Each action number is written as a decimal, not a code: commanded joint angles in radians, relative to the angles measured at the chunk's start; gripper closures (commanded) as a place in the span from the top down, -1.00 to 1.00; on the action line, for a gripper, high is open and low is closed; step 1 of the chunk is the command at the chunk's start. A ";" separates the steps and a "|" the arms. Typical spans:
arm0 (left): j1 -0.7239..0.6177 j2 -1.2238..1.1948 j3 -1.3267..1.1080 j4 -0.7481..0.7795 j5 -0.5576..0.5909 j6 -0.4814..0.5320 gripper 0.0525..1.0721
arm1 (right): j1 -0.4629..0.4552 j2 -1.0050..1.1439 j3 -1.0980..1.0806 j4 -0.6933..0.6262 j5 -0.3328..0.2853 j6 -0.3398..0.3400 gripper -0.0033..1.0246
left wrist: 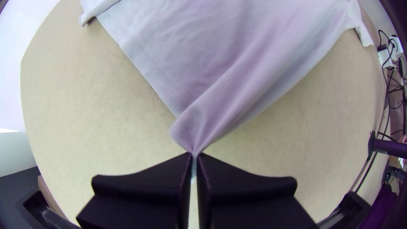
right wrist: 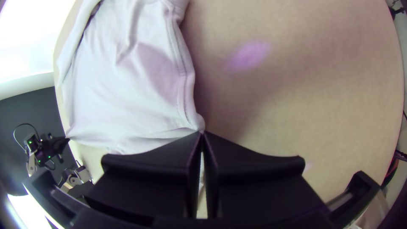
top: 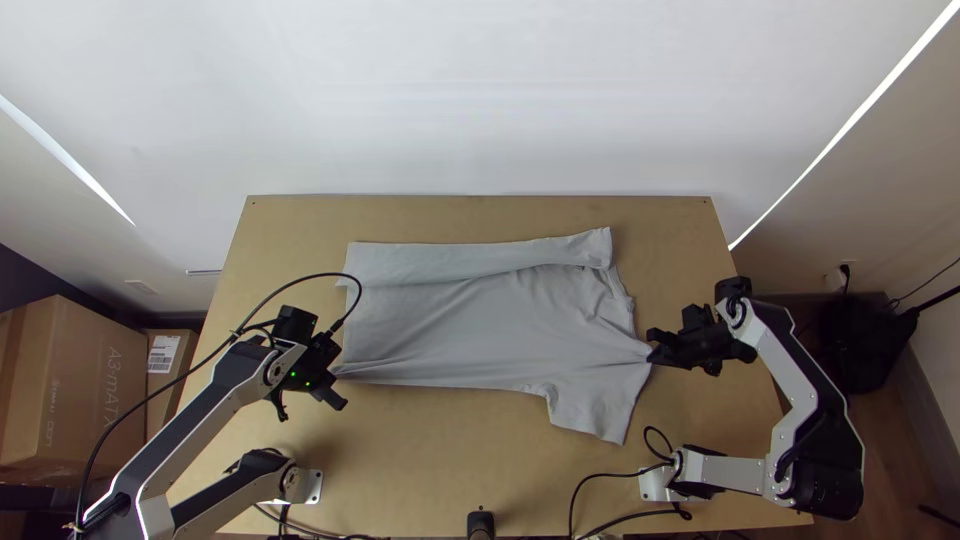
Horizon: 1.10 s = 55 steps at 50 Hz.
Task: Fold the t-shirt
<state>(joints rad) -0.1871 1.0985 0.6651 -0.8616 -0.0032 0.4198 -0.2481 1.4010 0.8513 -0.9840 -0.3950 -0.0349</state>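
The light grey t-shirt (top: 480, 320) lies on the table, its far long side folded over in a strip. My left gripper (top: 335, 385) is at the shirt's near left corner; in the left wrist view my left gripper (left wrist: 194, 159) is shut on that corner of the shirt (left wrist: 237, 85), drawn into a pinch. At the shirt's right end, by the neckline, is my right gripper (top: 652, 352). The right wrist view has my right gripper (right wrist: 202, 138) shut on the fabric beside the collar seam of the shirt (right wrist: 140, 76). A sleeve spreads toward the near edge.
The wooden table (top: 480, 440) has bare wood around the shirt. Black cables (top: 600, 478) run along its near edge between the arm bases. Cardboard boxes (top: 75, 375) stand left of the table, and a black bag (top: 860, 345) is on the right.
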 commanded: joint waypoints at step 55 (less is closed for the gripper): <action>0.204 0.613 0.777 -0.005 0.143 0.024 -0.95 | 0.199 0.704 1.134 -0.395 -0.062 0.061 -0.95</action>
<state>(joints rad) -0.0013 1.6398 1.3529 -0.8482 0.1314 0.4240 -0.0570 2.0083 1.8526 -1.3376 -0.4538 0.0032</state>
